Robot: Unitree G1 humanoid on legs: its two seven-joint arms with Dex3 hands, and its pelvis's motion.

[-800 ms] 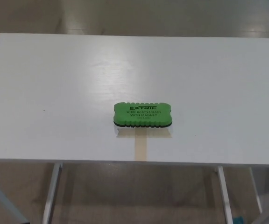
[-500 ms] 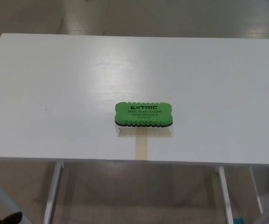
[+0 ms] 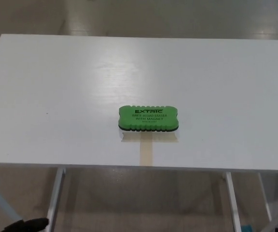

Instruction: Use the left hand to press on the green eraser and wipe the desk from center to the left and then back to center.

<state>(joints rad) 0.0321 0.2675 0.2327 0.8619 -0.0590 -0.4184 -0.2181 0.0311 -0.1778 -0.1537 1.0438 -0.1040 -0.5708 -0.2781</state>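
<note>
While eraser (image 3: 148,118) lies flat, desk (image 3: 57,87) surrounds it.

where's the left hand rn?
Head view: left hand at the bottom-left corner, below the desk edge, well short of the green eraser.

Green eraser (image 3: 148,118) is laid flat near the desk's (image 3: 57,87) front-center, long side across, black print on top, dark base underneath.
</note>
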